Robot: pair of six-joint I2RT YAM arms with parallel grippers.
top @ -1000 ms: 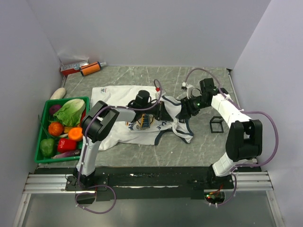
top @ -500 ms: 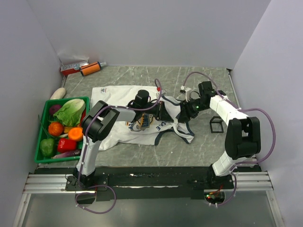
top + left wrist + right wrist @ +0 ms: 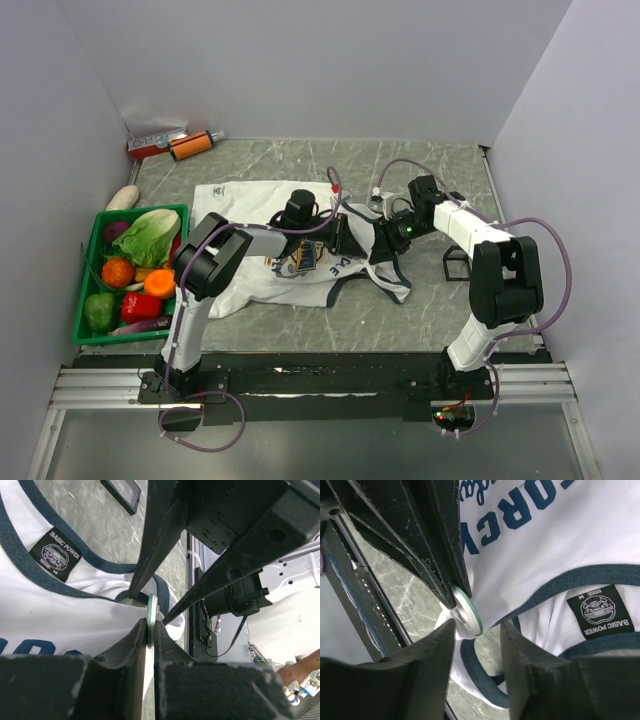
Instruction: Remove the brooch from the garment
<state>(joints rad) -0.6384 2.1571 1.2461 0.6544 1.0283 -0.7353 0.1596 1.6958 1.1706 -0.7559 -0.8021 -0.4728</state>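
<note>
**A:** Grey marbled table (image 3: 300,322) with pale walls round it. At the bottom edge of the overhead view, both arms are bolted to a metal rail (image 3: 110,385).

**B:** Moving up from there, a green crate (image 3: 140,209) sits at the left, packed with vegetables, a lettuce (image 3: 148,232) on top. Over at the right there's a small black frame (image 3: 458,265) on the table, just beside the right arm.

**A:** And in mid-frame the jersey (image 3: 240,205), white with navy trim. It lies flat at its left end and is bunched at its right, where the two arms meet.

**B:** That's where the action is! Left wrist view: the brooch (image 3: 150,615) is a thin disc with a pale green rim, seen edge-on. It's right against the white cloth by the navy neckline.

**A:** What about the left gripper (image 3: 151,626)?

**B:** Clamped on it. The fingers are almost together, with the disc's edge pinched between the tips.

**A:** And the right gripper (image 3: 477,630)?

**B:** Parted, with a clear gap between its fingers in its own wrist view. The disc sits at the tip of the finger on the frame's left. I can't tell whether it touches.

**A:** The neck label (image 3: 605,612) reading "BASIC POWER" is at the right of that frame, with blue lettering along the top.

**B:** Farther back, in the upper left of the overhead view, a white oblong thing (image 3: 122,197) lies above the crate. Beyond it are an orange tube (image 3: 190,146) and a red-and-silver packet (image 3: 150,143) against the back wall.
</note>
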